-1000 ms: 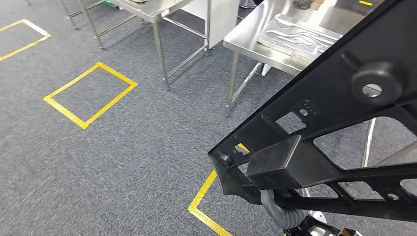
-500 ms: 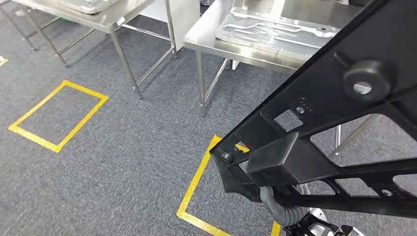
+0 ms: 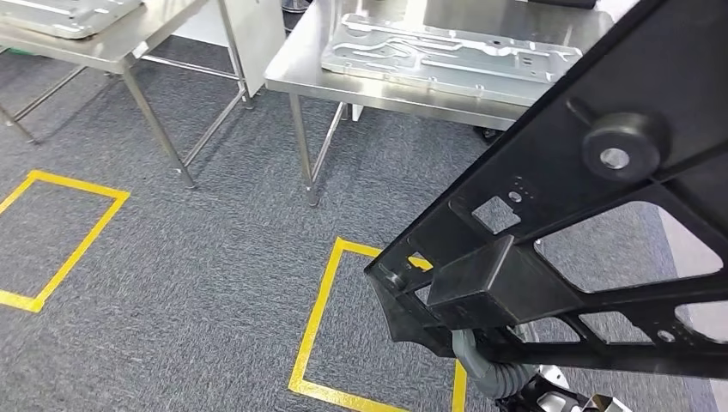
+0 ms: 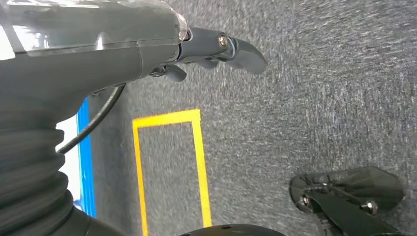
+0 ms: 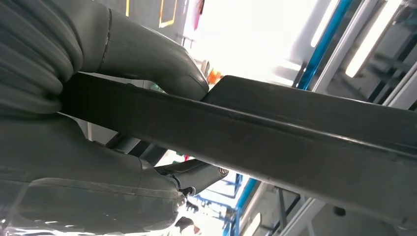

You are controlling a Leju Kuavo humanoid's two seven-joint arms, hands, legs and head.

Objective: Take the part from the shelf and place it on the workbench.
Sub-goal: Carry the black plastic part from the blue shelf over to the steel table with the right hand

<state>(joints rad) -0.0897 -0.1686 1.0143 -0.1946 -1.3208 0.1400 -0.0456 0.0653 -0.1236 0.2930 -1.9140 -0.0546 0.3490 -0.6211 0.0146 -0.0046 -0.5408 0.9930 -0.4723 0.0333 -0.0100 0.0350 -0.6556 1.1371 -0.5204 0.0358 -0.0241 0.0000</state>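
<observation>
A large black frame-shaped part (image 3: 567,163) with cut-outs and a round boss fills the right side of the head view, tilted up and carried above the floor. In the right wrist view my right hand (image 5: 78,167) grips one bar of the part (image 5: 295,137), the thumb (image 5: 152,59) lying over its edge. My left hand (image 4: 98,44) hangs over the grey carpet with its fingers (image 4: 241,51) apart and holds nothing. The steel workbench (image 3: 300,77) stands ahead, with a flat embossed metal plate (image 3: 446,51) lying on it.
A second steel table (image 3: 103,47) stands at the far left, carrying another metal plate. Yellow tape squares mark the carpet: one (image 3: 313,326) just before the workbench, another (image 3: 77,249) to the left. Table legs (image 3: 302,154) stand between them.
The camera has turned and moved closer: the tables and floor squares have slid left and nearer. The black part stays in the same place in my right hand.
</observation>
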